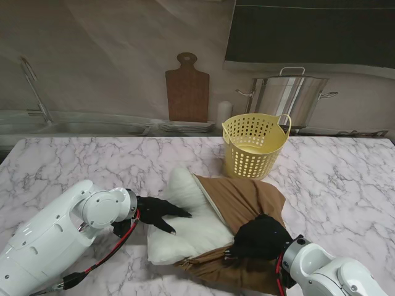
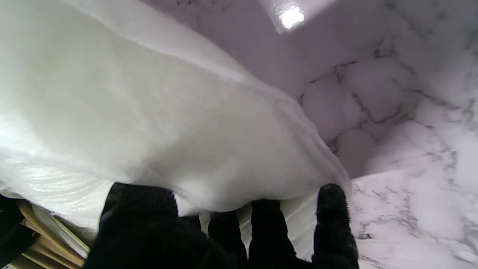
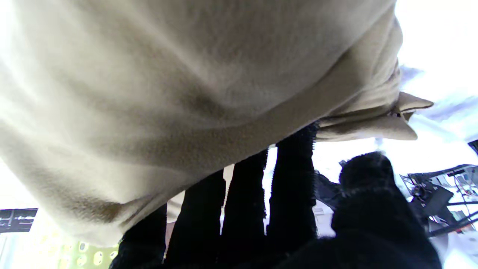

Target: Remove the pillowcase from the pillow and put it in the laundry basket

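A white pillow (image 1: 185,229) lies in the middle of the marble table, its left half bare and its right half still inside a brown pillowcase (image 1: 242,196). My left hand (image 1: 159,213), in a black glove, rests on the pillow's bare end with fingers spread; the left wrist view shows its fingertips (image 2: 330,198) against the pillow (image 2: 149,112). My right hand (image 1: 260,237) is curled into the bunched pillowcase at the side nearer to me. In the right wrist view its fingers (image 3: 291,186) press into the fabric (image 3: 186,93). A yellow laundry basket (image 1: 237,159) stands upright just beyond the pillow.
Against the back wall stand a wooden cutting board (image 1: 187,92), a small white cylinder (image 1: 224,112) and a large steel pot (image 1: 287,98). A faucet (image 1: 34,86) rises at the far left. Bare marble (image 1: 74,161) lies to the left of the pillow and to the right of the basket.
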Robot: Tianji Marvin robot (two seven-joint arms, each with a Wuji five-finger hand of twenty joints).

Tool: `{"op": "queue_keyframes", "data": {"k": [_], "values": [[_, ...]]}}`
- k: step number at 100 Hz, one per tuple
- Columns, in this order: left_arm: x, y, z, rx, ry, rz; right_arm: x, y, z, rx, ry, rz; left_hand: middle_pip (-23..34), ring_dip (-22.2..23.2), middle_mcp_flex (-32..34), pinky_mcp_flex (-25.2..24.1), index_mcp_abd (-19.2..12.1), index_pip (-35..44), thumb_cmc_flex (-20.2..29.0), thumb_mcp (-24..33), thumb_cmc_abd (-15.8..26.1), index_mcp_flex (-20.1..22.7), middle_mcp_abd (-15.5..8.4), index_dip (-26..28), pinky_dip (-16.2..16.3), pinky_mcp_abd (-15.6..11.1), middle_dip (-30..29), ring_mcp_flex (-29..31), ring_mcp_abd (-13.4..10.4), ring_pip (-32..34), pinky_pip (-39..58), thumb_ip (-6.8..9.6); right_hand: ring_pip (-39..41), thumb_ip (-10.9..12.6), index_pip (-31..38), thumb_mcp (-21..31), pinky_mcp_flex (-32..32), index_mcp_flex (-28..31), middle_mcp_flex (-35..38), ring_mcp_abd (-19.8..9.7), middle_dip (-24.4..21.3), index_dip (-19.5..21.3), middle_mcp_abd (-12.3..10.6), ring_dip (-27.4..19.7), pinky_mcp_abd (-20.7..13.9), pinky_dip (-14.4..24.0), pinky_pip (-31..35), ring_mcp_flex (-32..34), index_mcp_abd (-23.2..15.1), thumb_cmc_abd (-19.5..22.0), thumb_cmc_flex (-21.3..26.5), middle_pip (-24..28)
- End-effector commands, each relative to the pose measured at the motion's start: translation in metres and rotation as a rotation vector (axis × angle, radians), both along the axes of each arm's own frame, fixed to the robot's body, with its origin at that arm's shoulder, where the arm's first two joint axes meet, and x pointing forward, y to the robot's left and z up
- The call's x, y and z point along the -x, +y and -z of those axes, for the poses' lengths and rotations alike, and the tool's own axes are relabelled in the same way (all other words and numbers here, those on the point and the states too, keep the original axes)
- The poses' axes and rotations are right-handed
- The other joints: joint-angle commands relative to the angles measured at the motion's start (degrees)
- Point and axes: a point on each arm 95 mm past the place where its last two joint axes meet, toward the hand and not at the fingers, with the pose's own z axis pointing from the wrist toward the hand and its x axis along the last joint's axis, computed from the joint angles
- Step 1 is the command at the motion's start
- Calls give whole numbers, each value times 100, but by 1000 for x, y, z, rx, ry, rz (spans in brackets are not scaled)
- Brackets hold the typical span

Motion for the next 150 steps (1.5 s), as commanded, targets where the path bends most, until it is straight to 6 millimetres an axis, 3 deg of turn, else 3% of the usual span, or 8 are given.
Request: {"op": "queue_keyframes", "data": {"k": [1,21,64,87,100,118,136,150], "values": [[5,39,33,-117,90,-67,1,-19,18,60,60,55,88,-46,-83,-30,754,366,545,298,-176,245,1262,71,-32,312,2,206,1663,269,71,178,954,120,646,127,449,474,681,967,430,353,799,417,1518,450,1111,716,480,-87,32,931],[9,41,26,-45,43,-100,-5,-14,27,-17,97,32,127,-35,24,-2,768,401,570,306,-138,326,1251,88,5,302,17,245,1669,294,91,178,834,107,44,231,362,74,517,933,425,71,810,383,1559,389,1113,562,428,-93,-18,800],[12,40,-33,102,-231,-133,-20,9,26,-120,113,-65,158,-17,170,44,939,478,507,282,148,467,1414,132,23,316,36,316,1699,329,144,142,568,101,-710,304,425,-566,224,905,293,-490,828,258,1502,445,1270,319,393,-80,-81,575],[21,15,-51,322,-351,-161,-22,14,26,-144,120,-81,170,-113,446,133,1061,660,648,252,379,766,1664,278,-88,214,88,360,1959,285,202,110,459,100,-906,316,352,-754,62,922,235,-677,852,201,1484,449,1254,155,402,-79,-98,473],[22,-10,-45,344,-297,-106,-23,16,28,-157,125,-86,77,-395,301,151,1088,621,606,239,384,691,1722,312,-406,40,34,215,1912,214,82,115,394,98,-983,321,325,-842,-35,930,203,-754,876,164,1477,446,1236,71,423,-83,-105,417],[21,-27,-24,310,-180,-43,-22,16,28,-162,118,-87,29,-559,184,140,1117,599,326,249,-33,650,1722,327,-639,-105,-56,142,1759,210,43,139,304,98,-1047,329,281,-973,-210,922,164,-818,899,115,1462,444,1216,-76,438,-79,-111,343],[19,-27,-6,223,-95,21,-19,14,25,-212,71,-88,-53,-642,-226,-14,1002,481,-17,224,-405,429,1380,272,-795,-292,-123,-102,1372,99,-155,133,154,100,-1191,340,226,-1317,-614,930,88,-902,919,21,1451,457,1214,-320,433,-95,-115,212],[16,-17,4,154,-78,40,-18,14,18,-251,-14,-83,-202,-690,-849,-71,900,175,-257,243,-792,-139,1197,99,-851,-294,-307,-267,1159,-3,-318,150,111,103,-1169,355,237,-1318,-816,936,43,-910,936,-20,1419,492,1268,-416,412,-149,-108,170]]}}
